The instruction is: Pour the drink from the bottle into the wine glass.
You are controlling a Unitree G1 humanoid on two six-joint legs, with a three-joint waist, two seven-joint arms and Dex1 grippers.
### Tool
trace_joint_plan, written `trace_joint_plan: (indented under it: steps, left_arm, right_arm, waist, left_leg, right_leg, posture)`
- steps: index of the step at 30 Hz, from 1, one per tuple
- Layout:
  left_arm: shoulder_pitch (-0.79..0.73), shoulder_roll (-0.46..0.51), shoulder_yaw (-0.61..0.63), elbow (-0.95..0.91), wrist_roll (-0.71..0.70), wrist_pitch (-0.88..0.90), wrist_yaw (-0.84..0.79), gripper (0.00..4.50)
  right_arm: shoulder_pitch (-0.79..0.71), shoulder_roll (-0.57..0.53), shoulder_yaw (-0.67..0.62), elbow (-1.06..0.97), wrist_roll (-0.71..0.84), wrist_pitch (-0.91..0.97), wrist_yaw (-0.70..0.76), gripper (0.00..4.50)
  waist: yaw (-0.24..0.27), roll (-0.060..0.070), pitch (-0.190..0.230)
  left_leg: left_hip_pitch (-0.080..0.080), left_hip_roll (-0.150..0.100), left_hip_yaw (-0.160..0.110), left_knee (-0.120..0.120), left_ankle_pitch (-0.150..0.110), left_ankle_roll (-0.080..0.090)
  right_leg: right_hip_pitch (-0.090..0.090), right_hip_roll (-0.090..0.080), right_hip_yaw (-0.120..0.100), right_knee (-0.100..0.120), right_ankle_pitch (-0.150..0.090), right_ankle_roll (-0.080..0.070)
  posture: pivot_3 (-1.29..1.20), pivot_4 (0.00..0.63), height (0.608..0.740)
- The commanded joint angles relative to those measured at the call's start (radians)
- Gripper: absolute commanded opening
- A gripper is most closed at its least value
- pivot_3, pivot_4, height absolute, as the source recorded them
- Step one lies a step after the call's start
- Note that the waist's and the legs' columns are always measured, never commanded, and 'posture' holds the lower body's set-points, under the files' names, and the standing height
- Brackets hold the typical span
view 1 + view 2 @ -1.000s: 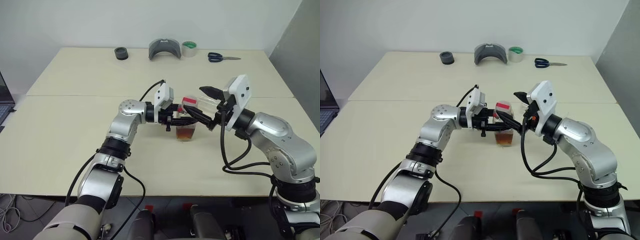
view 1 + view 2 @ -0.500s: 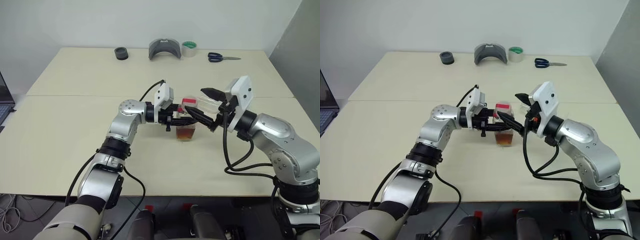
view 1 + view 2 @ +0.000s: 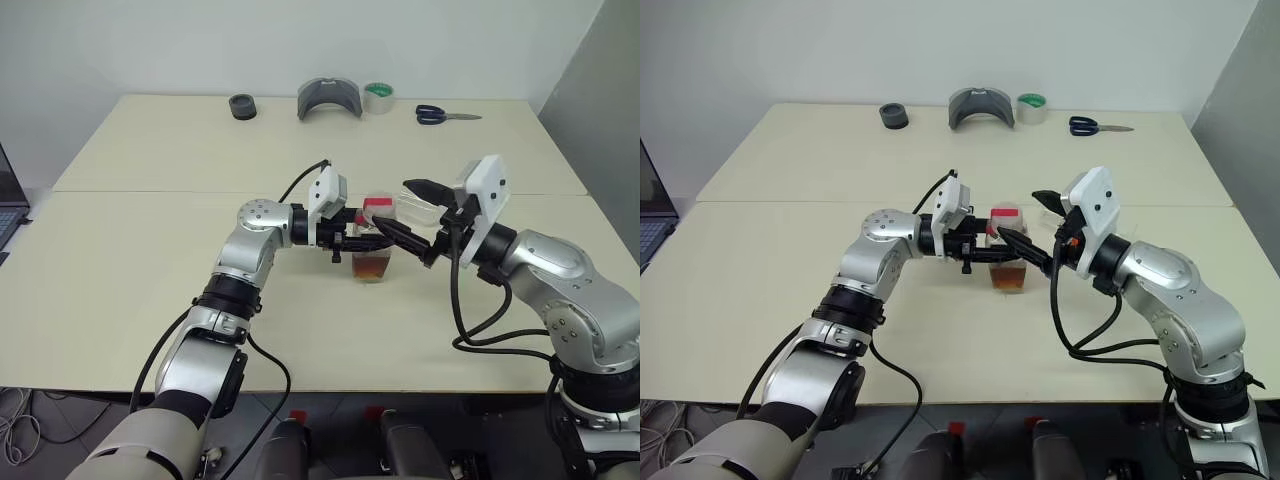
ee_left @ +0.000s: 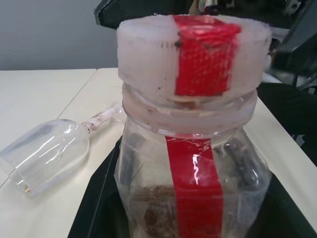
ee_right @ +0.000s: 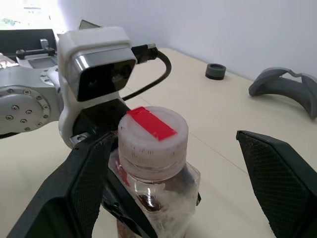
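Bottle (image 3: 372,245), one, capped, is held upright above mid-bench (image 3: 150,250), clamped at its body by the left fingers (image 5: 106,191). Right fingers (image 5: 270,173) spread wide, flanking its cap (image 5: 152,136) without contact. One wine glass (image 4: 47,151) lies on its side nearby; surrounding bench surface offers open room.

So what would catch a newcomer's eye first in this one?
Mid-table, the left gripper is shut on the bottle, which is held upright off the table with its cap on and amber drink low inside. The right gripper is open, one finger on either side of that cap. The wine glass lies on its side on the table just beyond the bottle.
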Motion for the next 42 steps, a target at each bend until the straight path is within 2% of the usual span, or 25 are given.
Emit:
trace_joint_plan:
  steps: [1,7,18,21,26,30,37,42]
  left_arm:
    - [-0.006,-0.003,0.005,-0.027,-0.009,-0.013,0.000,1.78]
    - [-0.007,-0.003,0.004,-0.026,-0.008,-0.014,0.001,1.78]
    - [-0.002,-0.004,0.000,-0.030,-0.006,-0.020,0.001,1.78]
    - [0.000,-0.005,-0.001,-0.032,-0.006,-0.021,0.002,1.78]
    - [0.004,-0.007,-0.003,-0.036,-0.006,-0.022,0.003,1.78]
    - [0.007,-0.008,-0.005,-0.038,-0.006,-0.025,0.004,1.78]
    - [0.020,-0.010,-0.004,-0.053,-0.008,-0.017,0.006,1.78]
    - [0.025,-0.008,0.003,-0.057,-0.007,-0.015,0.018,1.78]
  right_arm:
    - [-0.018,0.008,-0.039,-0.043,0.066,0.031,-0.011,4.21]
    - [-0.066,0.004,-0.022,-0.003,0.073,0.081,-0.032,4.21]
    - [-0.119,-0.014,0.039,0.046,0.046,0.075,0.017,4.21]
    - [-0.123,-0.014,0.040,0.051,0.044,0.071,0.018,3.60]
    - [-0.123,-0.013,0.045,0.049,0.028,0.054,0.017,1.89]
    - [-0.108,-0.021,0.060,0.030,-0.016,0.010,0.023,1.80]
    - [-0.060,-0.063,0.133,-0.005,-0.249,-0.232,0.019,1.74]
    - [0.009,-0.011,0.000,-0.050,-0.171,-0.186,-0.035,1.74]
  waist:
    - [0.000,0.000,0.000]
    - [0.000,0.000,0.000]
    - [-0.001,0.000,0.000]
    - [-0.001,0.000,0.000]
    - [-0.001,0.000,0.000]
    - [-0.001,0.000,0.000]
    - [0.000,0.000,0.000]
    - [-0.001,0.000,0.000]
  left_leg:
    - [0.000,0.000,0.000,0.000,0.000,0.000]
    - [0.000,0.000,0.000,0.000,0.000,0.000]
    - [0.000,0.000,0.000,0.000,0.000,0.000]
    - [0.000,0.000,0.000,0.000,0.000,0.000]
    - [0.000,0.000,0.000,0.000,0.000,0.000]
    - [0.000,0.000,0.000,0.000,0.000,0.000]
    - [0.000,0.000,0.000,0.001,0.000,0.000]
    - [0.000,0.000,0.000,0.001,0.000,0.000]
  right_leg:
    - [0.000,0.000,0.000,0.000,0.000,0.000]
    - [0.000,0.000,0.000,0.000,0.000,0.000]
    - [0.000,0.000,0.000,0.000,0.000,0.000]
    - [0.000,0.000,0.000,0.000,0.000,0.000]
    - [0.000,0.000,0.000,0.000,0.000,0.000]
    - [0.000,0.000,0.000,0.000,0.000,0.000]
    - [0.000,0.000,0.000,0.000,0.000,0.000]
    - [0.000,0.000,0.000,0.001,0.000,0.000]
  posture:
    - [0.00,0.150,0.740]
    - [0.00,0.150,0.740]
    - [0.00,0.150,0.740]
    - [0.00,0.150,0.740]
    - [0.00,0.150,0.740]
    - [0.00,0.150,0.740]
    - [0.00,0.150,0.740]
    - [0.00,0.150,0.740]
